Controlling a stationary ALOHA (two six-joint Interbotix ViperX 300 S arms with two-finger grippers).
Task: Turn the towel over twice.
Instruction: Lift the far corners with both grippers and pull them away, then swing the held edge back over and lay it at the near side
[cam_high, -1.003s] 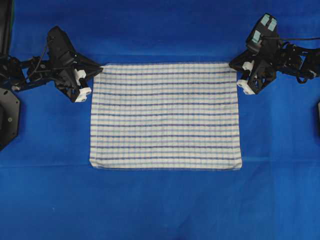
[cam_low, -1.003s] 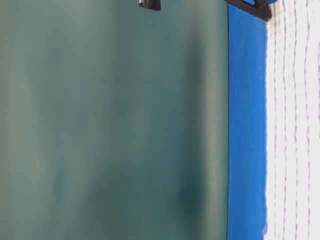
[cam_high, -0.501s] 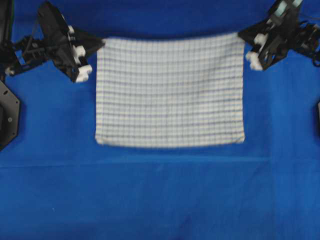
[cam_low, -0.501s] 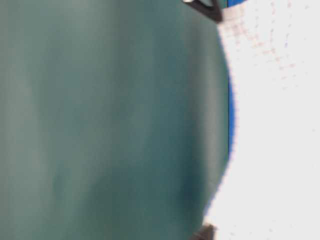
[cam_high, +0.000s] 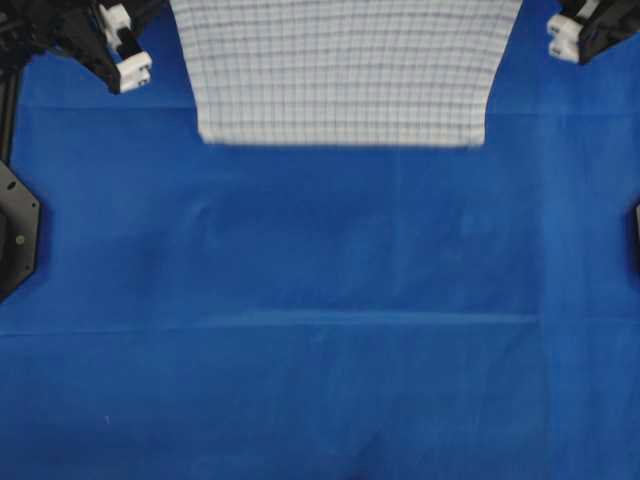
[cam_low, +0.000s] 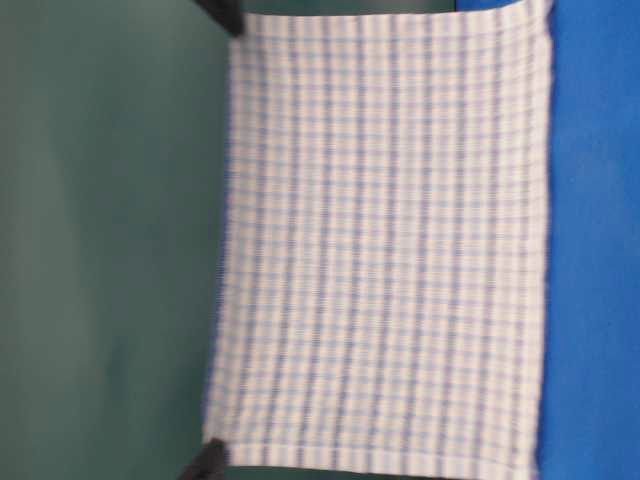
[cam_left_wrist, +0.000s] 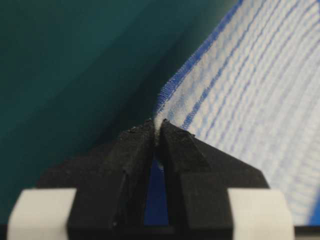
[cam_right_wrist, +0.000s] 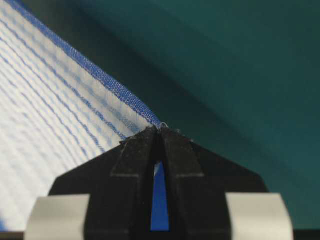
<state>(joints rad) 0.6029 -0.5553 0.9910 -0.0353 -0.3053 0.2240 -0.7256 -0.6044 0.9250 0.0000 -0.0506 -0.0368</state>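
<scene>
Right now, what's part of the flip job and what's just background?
In the job:
- towel, hanging lifted
- left gripper, shut on one top corner
- right gripper, shut on the other

Just there:
- blue table cover
- green backdrop

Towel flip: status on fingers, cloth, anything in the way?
Left gripper and right gripper shut on towel corners. Towel hangs stretched between them above the table. Nothing in the way.
</scene>
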